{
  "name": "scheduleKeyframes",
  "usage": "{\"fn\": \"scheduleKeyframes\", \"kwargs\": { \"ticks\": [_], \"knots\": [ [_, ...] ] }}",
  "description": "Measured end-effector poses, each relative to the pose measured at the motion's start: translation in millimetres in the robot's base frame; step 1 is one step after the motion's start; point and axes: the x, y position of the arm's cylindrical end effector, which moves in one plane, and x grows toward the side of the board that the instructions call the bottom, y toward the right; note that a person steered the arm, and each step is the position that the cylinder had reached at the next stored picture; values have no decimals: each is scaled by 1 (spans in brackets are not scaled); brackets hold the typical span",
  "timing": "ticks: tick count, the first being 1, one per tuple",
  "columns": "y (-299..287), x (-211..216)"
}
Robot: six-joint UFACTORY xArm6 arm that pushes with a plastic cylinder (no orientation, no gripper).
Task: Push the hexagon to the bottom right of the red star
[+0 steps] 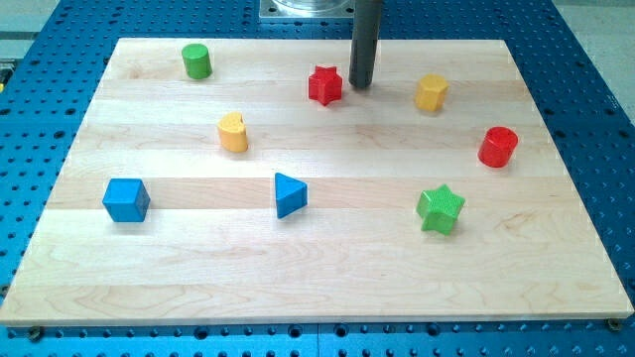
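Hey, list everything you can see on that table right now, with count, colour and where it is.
Red star: one, red, top centre.
Hexagon: one, yellow, top right, right of the star.
Green cylinder: one, green, top left.
Yellow heart: one, yellow, left of centre.
Red cylinder: one, red, right edge.
Green star: one, green, lower right.
Blue triangle: one, blue, centre.
Blue cube: one, blue, lower left.
Board: one, pale wood.
My tip: one, dark, just right of the red star.

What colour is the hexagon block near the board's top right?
Yellow: the small yellow hexagon block, seen in the camera view, right of my tip.
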Motion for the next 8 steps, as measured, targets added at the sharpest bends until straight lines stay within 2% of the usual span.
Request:
{"fn": "scheduleKeyframes", "kwargs": {
  "ticks": [1, 2, 3, 4, 5, 6, 8],
  "knots": [
    [45, -37],
    [84, -37],
    [102, -23],
    [125, 22],
    [78, 59],
    [23, 74],
    [23, 74]
  ]
}}
